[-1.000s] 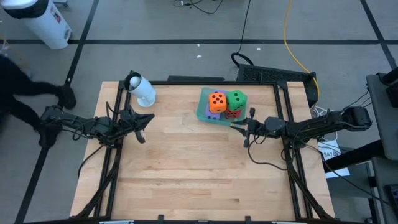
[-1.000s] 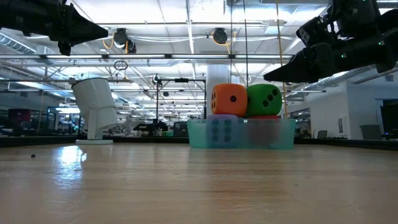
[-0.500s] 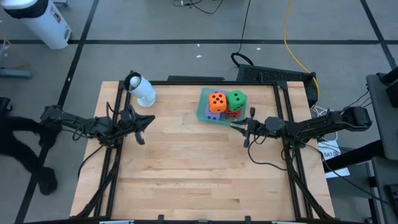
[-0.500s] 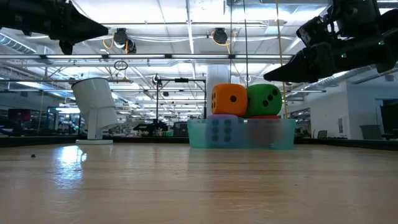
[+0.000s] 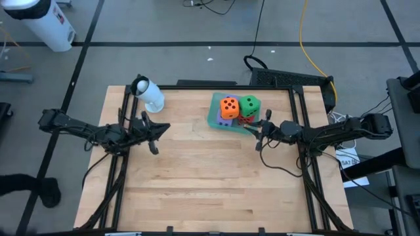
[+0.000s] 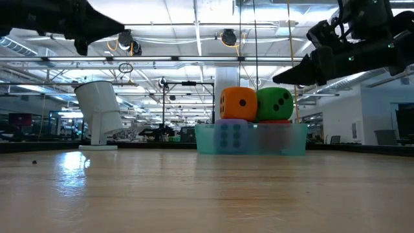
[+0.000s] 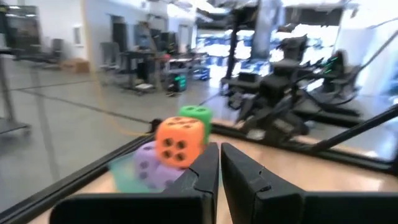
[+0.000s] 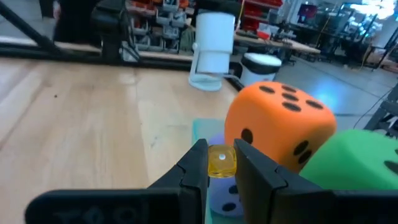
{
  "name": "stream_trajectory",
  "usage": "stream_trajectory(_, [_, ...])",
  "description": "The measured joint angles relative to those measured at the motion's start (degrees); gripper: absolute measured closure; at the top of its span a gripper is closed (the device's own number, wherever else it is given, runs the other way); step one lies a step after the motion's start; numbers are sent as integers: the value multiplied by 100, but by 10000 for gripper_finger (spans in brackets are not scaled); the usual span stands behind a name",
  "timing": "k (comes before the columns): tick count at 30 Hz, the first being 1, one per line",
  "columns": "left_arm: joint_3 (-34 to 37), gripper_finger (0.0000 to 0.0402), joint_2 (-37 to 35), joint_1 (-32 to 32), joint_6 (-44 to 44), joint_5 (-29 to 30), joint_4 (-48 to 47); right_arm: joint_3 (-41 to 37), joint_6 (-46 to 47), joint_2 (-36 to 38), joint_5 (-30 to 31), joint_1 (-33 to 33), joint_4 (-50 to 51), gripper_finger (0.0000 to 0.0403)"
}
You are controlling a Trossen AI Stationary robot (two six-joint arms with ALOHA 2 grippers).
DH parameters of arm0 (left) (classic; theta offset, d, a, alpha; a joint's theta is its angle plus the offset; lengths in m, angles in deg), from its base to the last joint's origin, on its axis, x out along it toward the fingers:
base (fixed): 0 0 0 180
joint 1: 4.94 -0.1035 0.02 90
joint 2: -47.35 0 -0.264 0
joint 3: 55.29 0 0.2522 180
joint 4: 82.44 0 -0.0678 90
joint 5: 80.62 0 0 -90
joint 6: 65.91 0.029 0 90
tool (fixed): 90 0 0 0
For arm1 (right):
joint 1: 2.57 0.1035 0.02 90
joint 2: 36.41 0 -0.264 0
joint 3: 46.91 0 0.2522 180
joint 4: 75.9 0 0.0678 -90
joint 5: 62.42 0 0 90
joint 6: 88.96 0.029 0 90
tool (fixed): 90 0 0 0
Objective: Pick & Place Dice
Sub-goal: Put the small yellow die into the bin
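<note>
We saw the wooden table from above with both arms reaching in over it. The teal tray sat near the table's far edge, toward the right arm's side, and the dice were piled in it. The orange die and the green die lay on top, side by side and touching. The red die showed under the green one, and a purple-blue die showed under the orange one. From table height the orange and green dice stood above the tray's rim, with the lower dice blurred behind its translucent wall. We could not make out a second purple-blue die.

The right pincer hung above the table just beside the tray's near right corner. In its wrist view its fingers were closed on a small yellow translucent die, held right in front of the orange die and the tray.

The left pincer hovered above the table's left part, well apart from the tray, with its fingers nearly pressed together and nothing between them.

A white cylindrical device stood near the table's far left corner.
</note>
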Motion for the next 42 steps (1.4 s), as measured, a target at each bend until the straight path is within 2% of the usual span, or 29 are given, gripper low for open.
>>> stream_trajectory(5, [-275, 376, 961, -7, -29, -567, 950, 0, -271, 0, -149, 13, 338, 348])
stream_trajectory(13, [-1775, 395, 3332, -288, 194, -302, 930, 0, -982, 0, -125, -4, 379, 348])
stream_trajectory(21, [-3421, 398, 5353, -820, 409, -909, 943, 0, -1684, -219, -104, -4, 479, 348])
stream_trajectory(24, [-3968, 398, 5972, -1053, 493, -1013, 776, 0, -1885, -431, 113, -4, 317, 348])
stream_trajectory(35, [-5843, 399, 7439, -1639, 1030, -1891, -699, -2, -2472, -808, 168, -164, -495, 346])
stream_trajectory(42, [-6752, 400, 7949, -1684, 1292, -2026, -1537, -2, -2181, -809, 143, -493, -477, 323])
